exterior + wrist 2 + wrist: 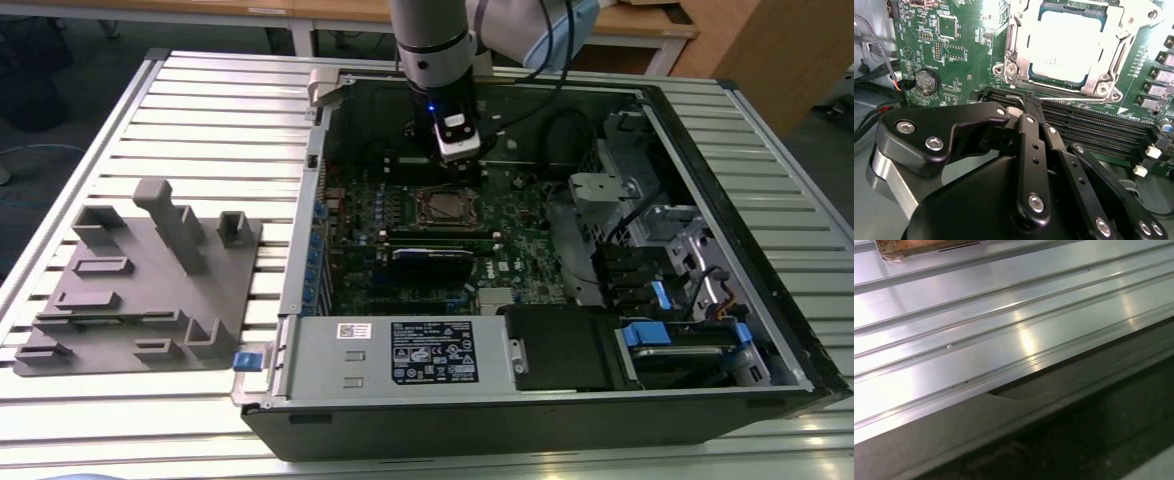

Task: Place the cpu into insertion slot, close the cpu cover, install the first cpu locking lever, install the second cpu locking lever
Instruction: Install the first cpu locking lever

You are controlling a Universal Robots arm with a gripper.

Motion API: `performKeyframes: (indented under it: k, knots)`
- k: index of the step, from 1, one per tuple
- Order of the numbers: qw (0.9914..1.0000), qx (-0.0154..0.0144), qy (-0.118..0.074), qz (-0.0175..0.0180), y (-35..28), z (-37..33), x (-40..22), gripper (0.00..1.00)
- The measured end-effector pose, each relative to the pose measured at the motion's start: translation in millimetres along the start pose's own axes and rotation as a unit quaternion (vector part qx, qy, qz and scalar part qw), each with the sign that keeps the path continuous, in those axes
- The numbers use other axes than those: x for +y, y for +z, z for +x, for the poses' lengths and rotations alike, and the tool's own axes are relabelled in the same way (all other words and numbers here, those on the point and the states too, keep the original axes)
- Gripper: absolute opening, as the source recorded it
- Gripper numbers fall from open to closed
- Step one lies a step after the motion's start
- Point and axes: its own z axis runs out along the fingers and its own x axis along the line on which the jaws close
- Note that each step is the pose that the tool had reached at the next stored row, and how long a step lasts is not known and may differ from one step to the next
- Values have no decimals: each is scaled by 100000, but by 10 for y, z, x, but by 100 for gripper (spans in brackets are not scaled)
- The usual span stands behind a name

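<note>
The computer case [534, 400] lay open on the ribbed metal surface [200, 120], with a grey moulded parts tray [147, 280] beside it towards the exterior view's left. In the first wrist view, the ribbed surface [1004, 315] met a dark edge.

The arm reached down into the case. The claw [458, 152] hung over the green motherboard [521, 235], just beyond the insertion slot [419, 208] on the far side and not touching it.

In the second wrist view, the claw [1030, 100] had its black fingers [1026, 130] drawn together at the tips, and nothing was seen between them. The tips stood over the long black memory slots [1094, 125], just beside the socket.

The cpu [1066, 45] sat inside the insertion slot [1010, 75] with its pale silver top facing up and square to the opening. The cpu cover [1021, 47] lay down as a silvery frame around the chip, whose top showed through the cut-out. Whether either locking lever was latched could not be determined.

A round coin battery [926, 80] was on the board, well apart from the socket. A labelled metal power supply box [400, 350] occupied the near side of the case in the exterior view.
</note>
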Motion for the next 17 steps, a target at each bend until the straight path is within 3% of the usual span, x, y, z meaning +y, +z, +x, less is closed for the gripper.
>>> performKeyframes:
  k: [12, 14, 17]
  knots:
    - [100000, -52, 5, -20, -8, 45, -17, 11]
    - [100000, -171, 10, -98, -10, 56, -22, 11]
    - [99997, -693, -19, -319, 1, 61, -25, 11]
